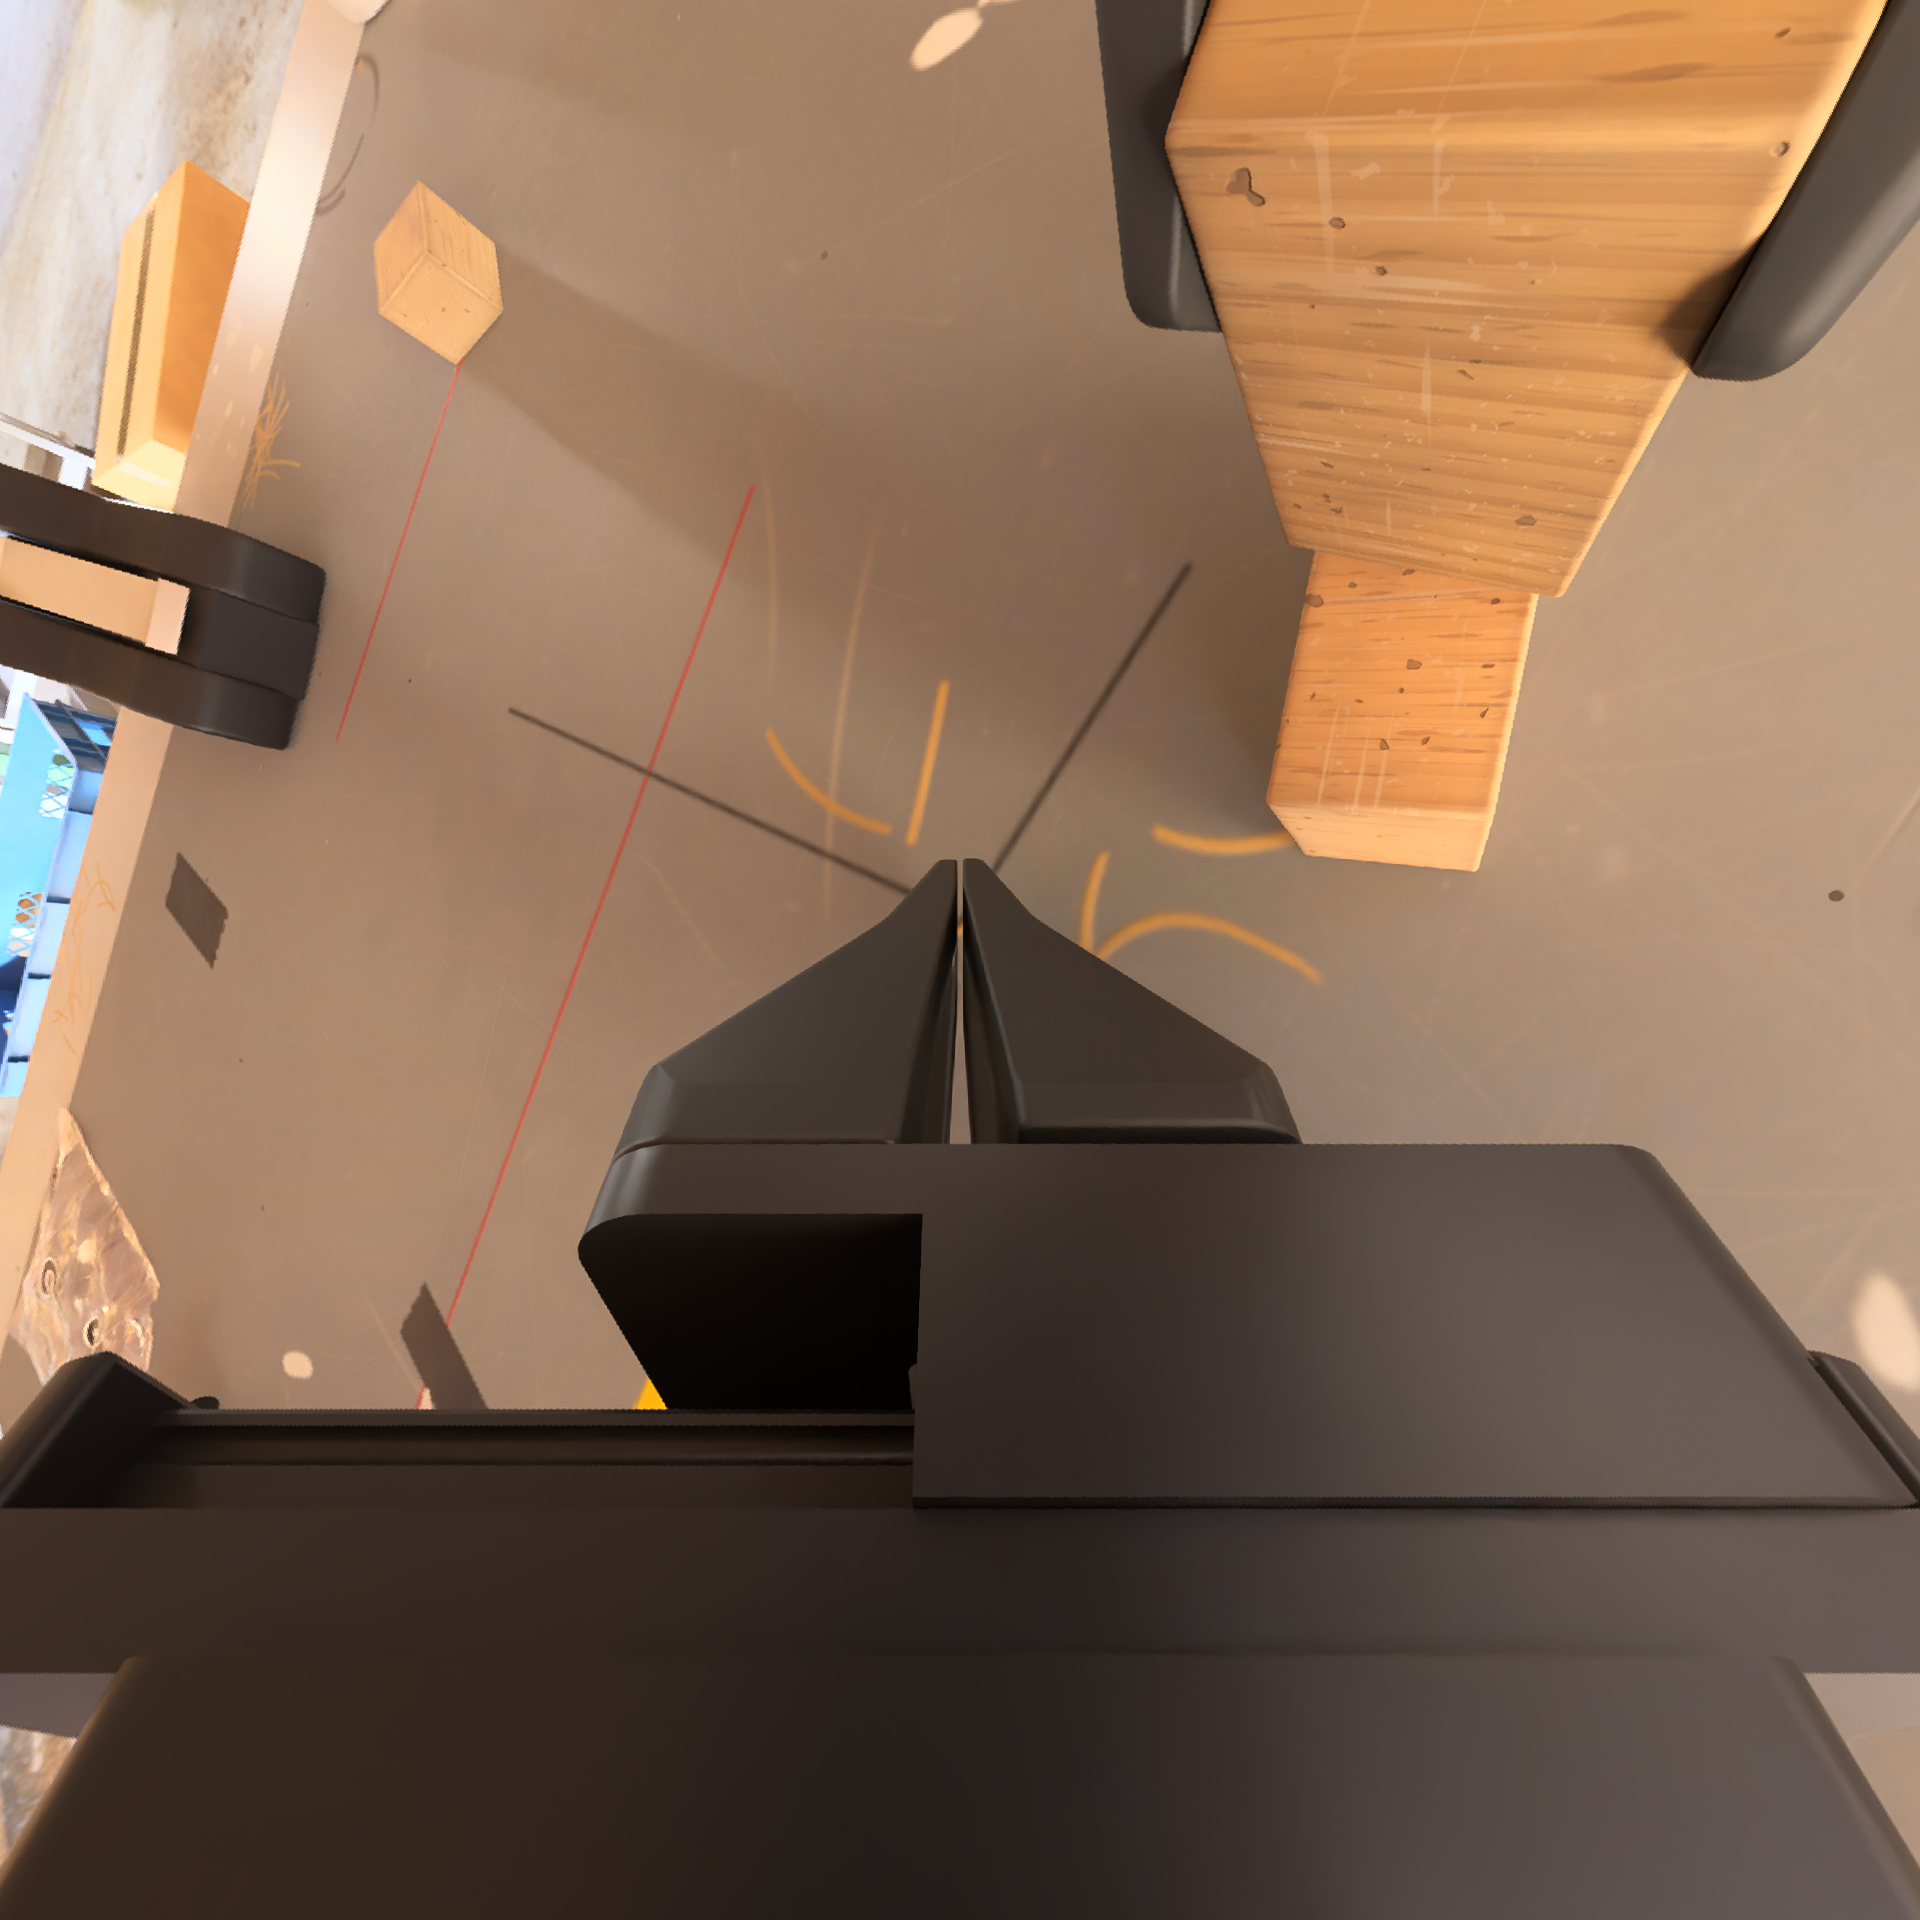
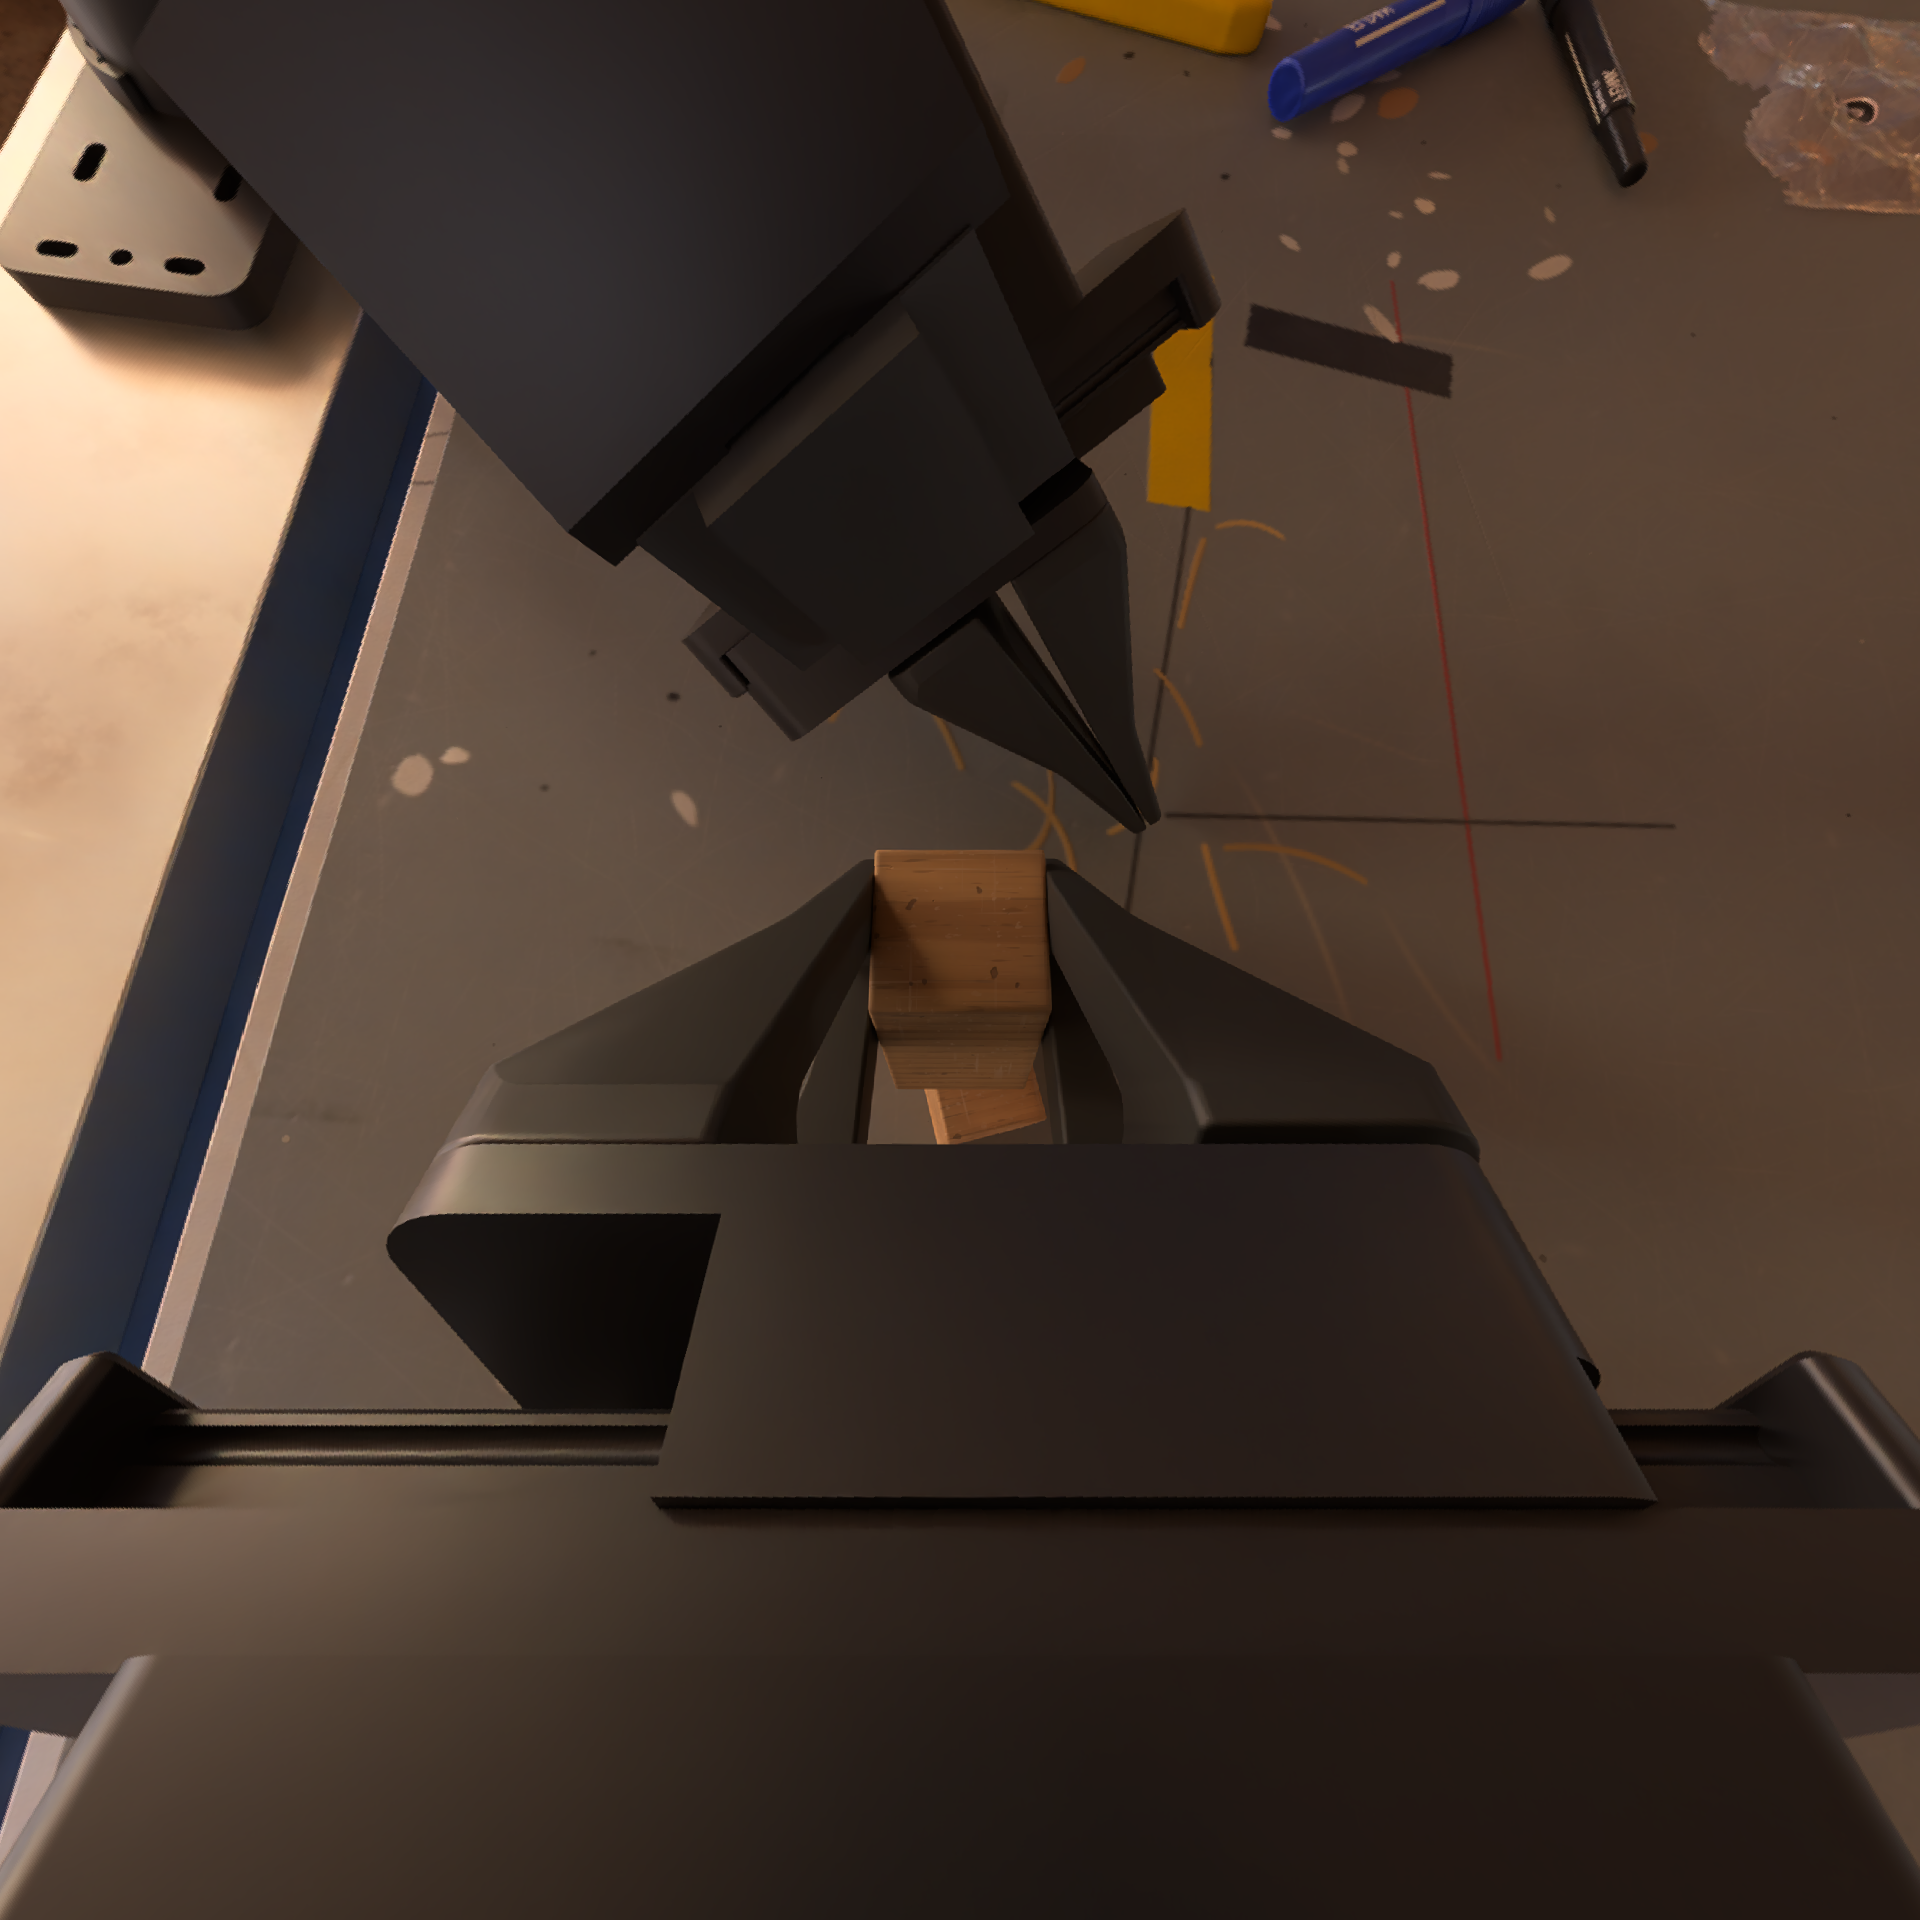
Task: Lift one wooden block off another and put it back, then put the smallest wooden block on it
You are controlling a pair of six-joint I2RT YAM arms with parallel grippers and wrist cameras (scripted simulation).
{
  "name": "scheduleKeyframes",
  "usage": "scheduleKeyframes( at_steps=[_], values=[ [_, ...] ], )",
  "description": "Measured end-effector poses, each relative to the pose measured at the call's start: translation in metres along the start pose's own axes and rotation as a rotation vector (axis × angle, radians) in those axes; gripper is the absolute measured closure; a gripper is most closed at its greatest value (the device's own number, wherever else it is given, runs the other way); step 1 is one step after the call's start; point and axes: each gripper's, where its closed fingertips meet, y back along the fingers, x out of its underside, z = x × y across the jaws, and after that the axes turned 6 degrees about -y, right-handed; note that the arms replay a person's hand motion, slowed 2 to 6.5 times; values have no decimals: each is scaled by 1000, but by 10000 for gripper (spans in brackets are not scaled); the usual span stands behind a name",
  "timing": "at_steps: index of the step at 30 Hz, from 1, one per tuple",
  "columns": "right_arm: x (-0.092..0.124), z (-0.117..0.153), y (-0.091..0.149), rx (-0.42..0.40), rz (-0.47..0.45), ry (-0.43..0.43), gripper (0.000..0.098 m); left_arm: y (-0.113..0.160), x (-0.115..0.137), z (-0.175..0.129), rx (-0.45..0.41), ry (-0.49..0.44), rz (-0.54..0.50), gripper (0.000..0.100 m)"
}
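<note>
The right gripper (image 2: pixel 958 868) is clamping a pale wooden block (image 2: pixel 956 940), square-edged, with fine grain lines and small dark pits, its two matte black fingers pressing flat against opposite faces. Under it, between the fingers, a second wooden block (image 2: pixel 985 1114) is showing, turned at a slight angle; whether the two are touching is hard to tell from this angle. The left wrist view is showing the same pair from the side: the held block (image 1: pixel 1455 312) sitting between the right gripper's rounded dark fingers (image 1: pixel 1153 187), up and to the right of the left gripper, with the lower block (image 1: pixel 1397 717) poking out beneath it, seemingly apart from it. The left gripper (image 1: pixel 959 868) is hanging over the grey, scratched tabletop (image 1: pixel 623 1039) with its wedge-shaped jaws drawn together, only a hairline gap between them and nothing held. Far ahead and to its left, the smallest block (image 1: pixel 436 272), a light wooden cube, is resting on the table, well apart from the others; the right wrist view is not showing it. That view alone is showing a blue marker (image 2: pixel 1371 47) and a black marker (image 2: pixel 1600 88) lying far beyond the right gripper.
</note>
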Motion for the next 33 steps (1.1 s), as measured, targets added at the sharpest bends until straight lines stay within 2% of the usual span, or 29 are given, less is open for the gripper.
scheduleKeyframes(
  at_steps=[33],
  values=[
    [1, 2, -2, -13, -10, 7, 731, 0, 0, 0, 0, 0, 0, 992]
  ],
)
